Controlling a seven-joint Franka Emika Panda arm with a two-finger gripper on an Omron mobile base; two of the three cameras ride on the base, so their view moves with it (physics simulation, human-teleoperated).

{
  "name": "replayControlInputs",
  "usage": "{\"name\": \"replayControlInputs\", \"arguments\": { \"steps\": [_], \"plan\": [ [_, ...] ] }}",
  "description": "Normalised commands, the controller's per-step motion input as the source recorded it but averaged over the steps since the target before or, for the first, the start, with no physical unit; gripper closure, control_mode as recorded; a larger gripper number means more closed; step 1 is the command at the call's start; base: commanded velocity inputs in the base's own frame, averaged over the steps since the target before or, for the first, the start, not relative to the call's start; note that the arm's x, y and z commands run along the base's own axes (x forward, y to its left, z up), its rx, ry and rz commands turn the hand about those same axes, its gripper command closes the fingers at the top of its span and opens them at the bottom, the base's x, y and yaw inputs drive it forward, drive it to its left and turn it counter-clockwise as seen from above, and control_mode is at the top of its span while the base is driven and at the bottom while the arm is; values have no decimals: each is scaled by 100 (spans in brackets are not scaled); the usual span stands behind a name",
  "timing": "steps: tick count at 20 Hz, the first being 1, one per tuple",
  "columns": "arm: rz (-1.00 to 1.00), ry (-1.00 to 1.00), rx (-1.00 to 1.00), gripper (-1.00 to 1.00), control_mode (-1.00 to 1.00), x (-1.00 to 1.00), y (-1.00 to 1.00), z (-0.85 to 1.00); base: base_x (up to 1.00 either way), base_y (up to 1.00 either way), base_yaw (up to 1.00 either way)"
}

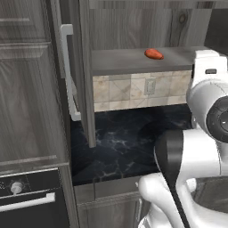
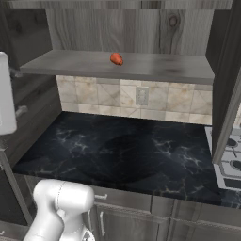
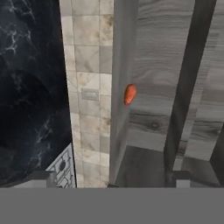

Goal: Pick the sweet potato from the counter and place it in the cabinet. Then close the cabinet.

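Sweet potato (image 1: 153, 54) lies on cabinet (image 1: 133, 60) shelf, near middle, touching nothing else. Both doors open. Counter (image 1: 120, 142) below, black. Gripper (image 3: 113, 177) tips spread apart, holding nothing. No writing to read.

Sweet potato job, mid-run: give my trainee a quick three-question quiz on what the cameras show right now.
1. True or false: the sweet potato lies on the counter.
2. Multiple choice: the cabinet doors are (A) both shut, (B) open, (C) taken off.
3. Short answer: what is set into the tiled backsplash below the grey shelf?

Key:
1. False. It rests on the shelf inside the cabinet, clear of the gripper, which holds nothing.
2. B. The left door stands swung out, its silver handle facing the oven unit; the shelf is exposed.
3. A wall outlet.
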Motion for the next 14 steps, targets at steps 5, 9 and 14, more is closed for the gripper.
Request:
{"name": "replayControlInputs", "arguments": {
  "steps": [5,9,14],
  "plan": [
    [0,-14,-22,-100,-100,-63,60,-10,0,0,0],
    [0,-9,-15,-100,-100,-54,51,-27,0,0,0],
    [0,-4,-5,-100,-100,-35,44,-26,0,0,0]
  ]
}}
